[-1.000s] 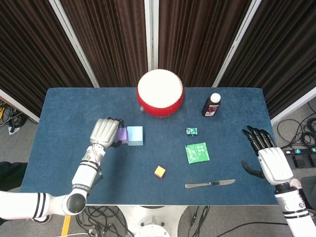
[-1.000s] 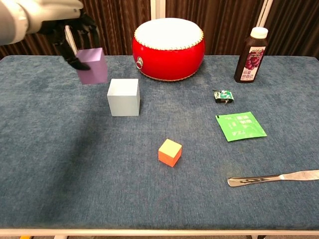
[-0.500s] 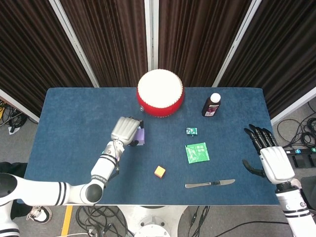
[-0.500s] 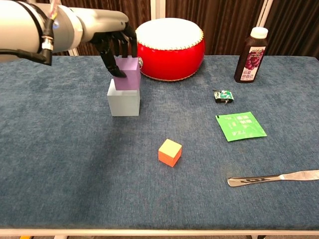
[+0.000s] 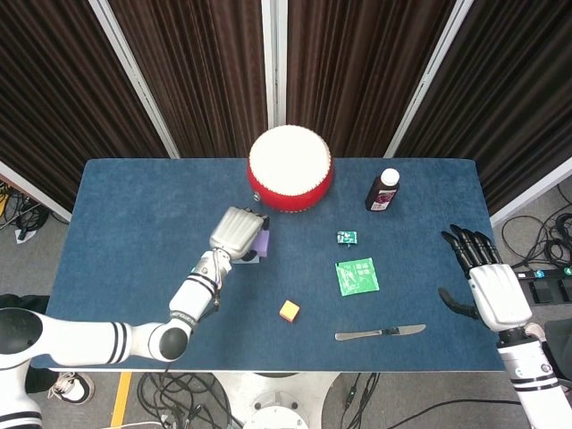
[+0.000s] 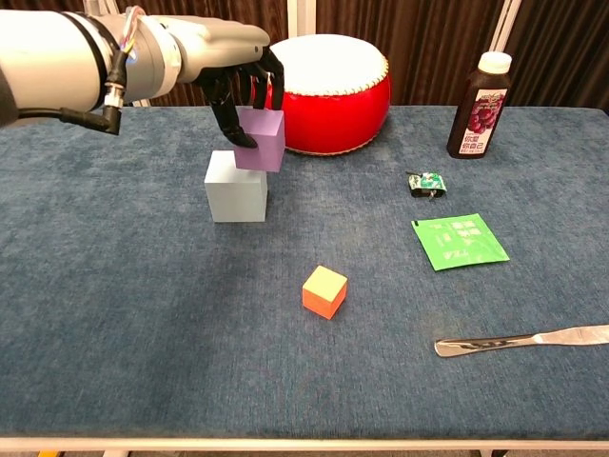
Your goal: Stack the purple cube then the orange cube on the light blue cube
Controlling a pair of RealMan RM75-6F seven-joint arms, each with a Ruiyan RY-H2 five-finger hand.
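Three cubes, one purple cube (image 6: 262, 139) gripped, two hands

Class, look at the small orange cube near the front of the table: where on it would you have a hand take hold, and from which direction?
Grip the orange cube by two opposite side faces, coming from above. It lies flat, turned corner-forward, with bare cloth around it, so the fingers should probably be turned to match its faces.

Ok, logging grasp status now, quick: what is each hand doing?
Left hand: holding the purple cube above the light blue cube.
Right hand: open, holding nothing.
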